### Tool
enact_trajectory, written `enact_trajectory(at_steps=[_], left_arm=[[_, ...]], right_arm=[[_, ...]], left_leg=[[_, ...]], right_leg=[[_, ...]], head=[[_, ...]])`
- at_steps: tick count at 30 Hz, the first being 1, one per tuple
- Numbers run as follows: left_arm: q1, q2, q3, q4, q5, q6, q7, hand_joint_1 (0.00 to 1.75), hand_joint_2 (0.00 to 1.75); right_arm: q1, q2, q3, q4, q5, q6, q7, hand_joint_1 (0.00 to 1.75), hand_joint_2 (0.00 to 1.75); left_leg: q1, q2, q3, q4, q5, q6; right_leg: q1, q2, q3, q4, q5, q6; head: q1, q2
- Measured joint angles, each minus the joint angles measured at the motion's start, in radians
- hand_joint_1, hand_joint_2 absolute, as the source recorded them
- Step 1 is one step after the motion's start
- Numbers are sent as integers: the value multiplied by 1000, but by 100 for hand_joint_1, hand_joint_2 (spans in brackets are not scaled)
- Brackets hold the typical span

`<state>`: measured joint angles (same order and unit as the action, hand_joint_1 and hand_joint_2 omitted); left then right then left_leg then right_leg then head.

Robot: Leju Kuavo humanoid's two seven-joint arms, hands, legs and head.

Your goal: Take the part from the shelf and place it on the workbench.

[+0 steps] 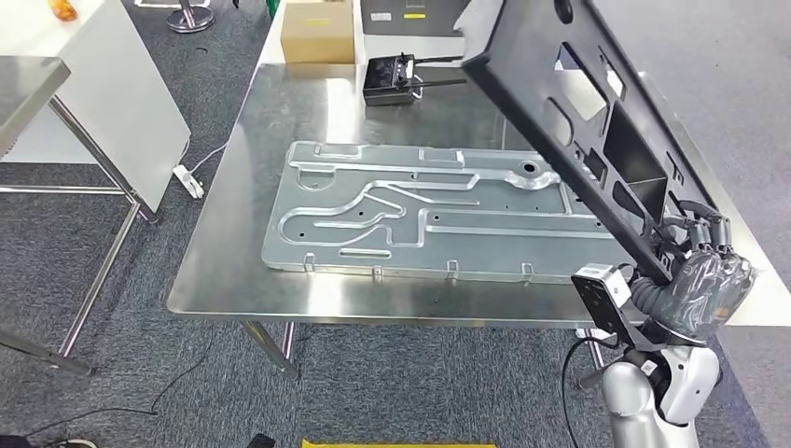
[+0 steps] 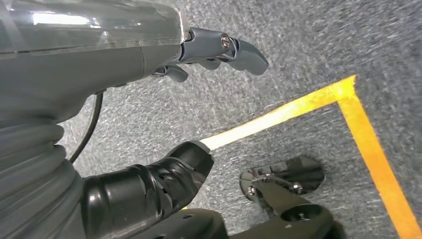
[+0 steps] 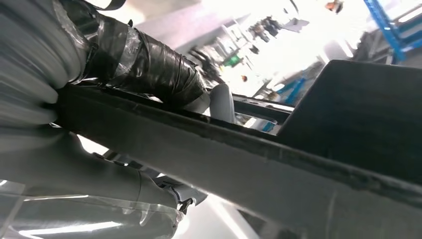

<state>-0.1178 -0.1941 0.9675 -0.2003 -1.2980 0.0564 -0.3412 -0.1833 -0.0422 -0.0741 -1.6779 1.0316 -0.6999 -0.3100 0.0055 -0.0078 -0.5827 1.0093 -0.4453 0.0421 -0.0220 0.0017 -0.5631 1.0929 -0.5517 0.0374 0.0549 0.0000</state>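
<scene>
A long black plastic panel [image 1: 597, 121] with cut-outs and a box-like pocket slants up over the right side of the steel workbench [image 1: 242, 252]. My right hand [image 1: 704, 280] grips the panel's lower end, just off the bench's front right corner. In the right wrist view the panel's edge [image 3: 239, 149] runs between the tape-wrapped thumb [image 3: 149, 64] and the fingers. My left hand [image 2: 199, 104] hangs over grey carpet, fingers apart and holding nothing.
A large stamped silver metal plate [image 1: 429, 210] lies flat on the bench. At the back sit a black remote controller [image 1: 392, 79] and a cardboard box [image 1: 319, 33]. A white cabinet [image 1: 112, 84] and a steel frame stand left. Yellow floor tape [image 2: 363, 124] marks the carpet.
</scene>
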Motion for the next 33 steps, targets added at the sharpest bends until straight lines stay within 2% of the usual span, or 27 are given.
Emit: enact_trajectory(at_steps=[2,3,4,5,7,8,9,11,13,14,16,17,18,19,20,22,23,24,26,29,33], left_arm=[[-2,-1,-1,0,-2,-2,0,0,175],[-2,-1,-1,0,-2,-3,0,0,175],[-1,-1,-2,0,-2,-3,0,0,175],[0,-1,-2,0,-3,-3,0,0,175],[1,-2,-3,0,-3,-3,1,0,175],[0,-2,-4,0,-3,-3,1,0,175],[0,-3,-4,0,-4,-3,1,0,175],[-1,-4,-5,0,-4,-3,1,0,175],[-2,-4,-6,0,-4,-3,1,0,175],[-3,-4,-6,0,-4,-3,1,0,175],[-4,-4,-7,0,-4,-3,0,0,175],[-3,-4,-7,0,-4,-3,1,0,175],[-2,-4,-7,0,-4,-2,1,0,175],[-1,-4,-7,0,-3,-1,2,0,175],[-1,-4,-7,0,-3,1,2,0,175],[-2,-3,-7,0,-2,14,6,0,175],[-3,-3,-7,0,-2,21,9,0,175],[-4,-3,-7,0,-2,27,12,0,175],[-6,-4,-7,0,-1,34,15,0,175],[-5,-4,-8,0,0,36,17,0,175],[-7,-4,-18,0,-10,39,15,0,175]], right_arm=[[-12,-9,9,8,2,0,6,175,175],[-14,-12,13,12,4,0,9,175,175],[-14,-14,17,16,5,0,12,175,175],[-15,-15,21,20,6,0,15,175,175],[-16,-16,27,25,8,0,19,175,175],[-18,-16,31,26,8,0,20,175,175],[-20,-16,34,27,8,0,20,175,175],[-24,-16,38,28,9,0,20,175,175],[-25,-17,42,29,9,0,21,175,175],[-26,-17,43,29,9,0,21,175,175],[-28,-17,47,29,9,0,21,175,175],[-29,-17,49,30,8,0,22,175,175],[-29,-17,50,31,8,0,23,175,175],[-29,-17,52,32,8,0,25,175,175],[-30,-17,54,33,7,0,28,175,175],[-30,-17,57,35,7,0,33,175,175],[-31,-18,58,35,7,0,34,175,175],[-32,-18,59,35,6,0,35,175,175],[-34,-20,60,36,5,0,37,175,175],[-35,-24,63,36,5,0,38,175,175],[-37,-26,68,38,4,0,39,139,175]], left_leg=[[-2,0,7,-2,-6,8],[-2,0,11,-1,-10,10],[-3,-1,16,-1,-15,11],[-4,-1,23,0,-21,10],[-4,-3,39,2,-34,7],[-6,-4,44,3,-40,3],[-7,-4,47,3,-45,-1],[-8,-4,50,0,-50,-11],[-9,-2,51,3,-59,-22],[-9,-1,43,24,-72,-27],[-5,0,-7,126,-119,-36],[-3,1,-46,195,-146,-39],[0,1,-83,253,-160,-43],[2,1,-108,284,-157,-45],[5,1,-114,275,-132,-47],[8,2,-75,157,-45,-47],[6,2,-49,92,-13,-46],[5,1,-30,47,4,-42],[4,0,-18,19,5,-38],[3,-2,-20,17,6,-34],[2,-2,-20,17,3,-27]], right_leg=[[0,-1,-76,128,-44,5],[0,-1,-112,179,-52,6],[0,-1,-134,198,-40,6],[0,-1,-138,179,-8,4],[2,-1,-100,60,80,-5],[6,-1,-78,0,109,-11],[10,-2,-62,-39,121,-17],[16,-1,-53,-62,116,-25],[10,1,-45,-73,114,-33],[7,0,-39,-78,113,-38],[4,-3,-28,-85,109,-47],[4,-4,-25,-85,106,-50],[4,-4,-21,-85,103,-51],[3,-4,-17,-84,99,-52],[3,-3,-12,-83,94,-50],[1,-1,-1,-77,82,-44],[2,-1,3,-73,75,-39],[3,0,4,-69,70,-34],[8,0,2,-64,66,-31],[7,-1,3,-69,67,-38],[7,-1,8,-78,70,-33]], head=[[0,0],[0,0],[0,0],[0,0],[0,0],[1,0],[0,0],[0,0],[0,0],[-1,0],[-2,0],[-3,0],[-3,0],[-3,0],[-3,0],[-3,0],[-3,0],[-3,0],[-3,0],[-2,0],[-2,0]])
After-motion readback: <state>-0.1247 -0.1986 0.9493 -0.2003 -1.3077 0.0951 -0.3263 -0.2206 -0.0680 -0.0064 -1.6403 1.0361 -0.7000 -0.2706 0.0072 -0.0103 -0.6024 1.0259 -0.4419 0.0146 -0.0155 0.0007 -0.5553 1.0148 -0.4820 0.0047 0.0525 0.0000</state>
